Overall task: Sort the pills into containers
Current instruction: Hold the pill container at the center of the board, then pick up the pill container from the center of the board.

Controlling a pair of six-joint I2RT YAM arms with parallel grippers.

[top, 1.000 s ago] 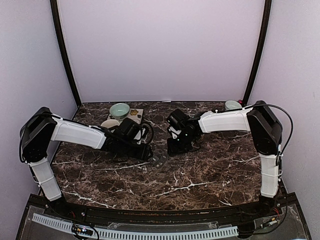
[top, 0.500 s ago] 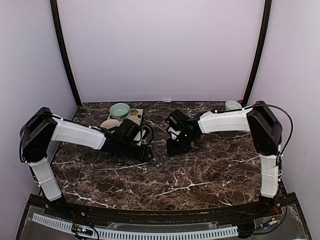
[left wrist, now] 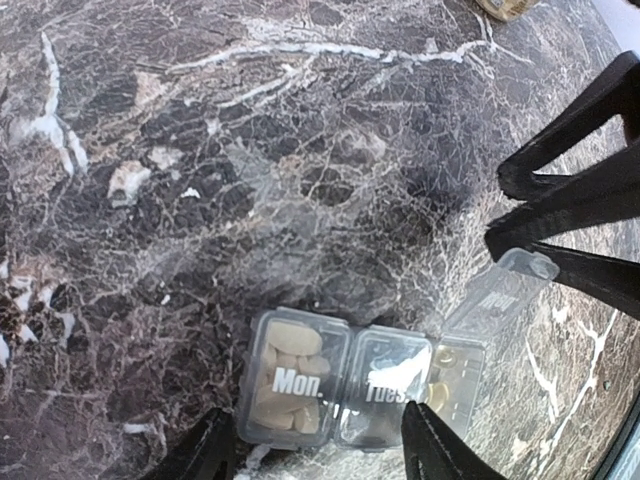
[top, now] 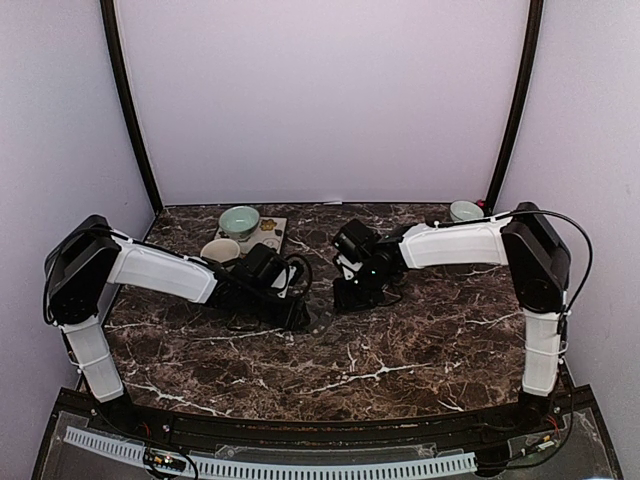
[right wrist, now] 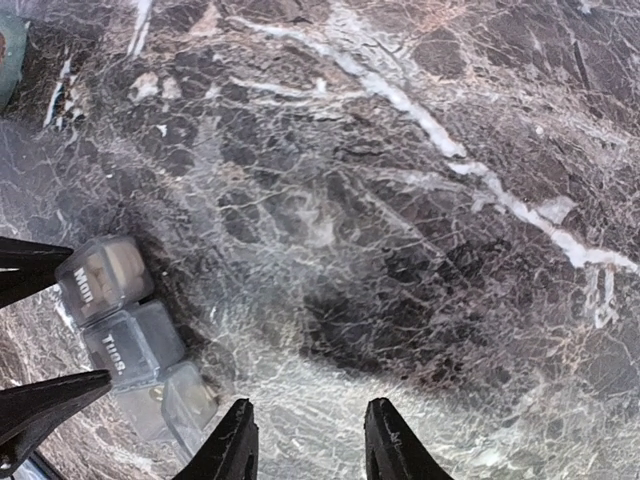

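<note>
The containers [left wrist: 345, 375] are a clear grey strip lying on the marble, with lids marked "Mon." and "Tues." shut and the third lid [left wrist: 505, 290] flipped open. Tan pills [left wrist: 285, 375] fill the Mon. compartment, and a few yellowish ones [left wrist: 445, 385] lie in the open one. My left gripper [left wrist: 317, 415] is closed on the strip, its fingers straddling the Mon. and Tues. end. The right gripper [right wrist: 310, 405] is open over bare marble just right of the strip [right wrist: 135, 345], with nothing between its fingers. In the top view both grippers [top: 300, 315] [top: 350, 295] meet at mid-table.
A pale teal bowl [top: 240, 219], a white mug [top: 219, 249] and a light mat [top: 270, 232] sit behind the left arm. Another small cup [top: 465, 210] stands at the back right corner. The black right fingers [left wrist: 560, 200] reach in close beside the open lid.
The left gripper has moved a little toward the near edge, hiding most of the strip in the top view. The right arm has hardly moved.
</note>
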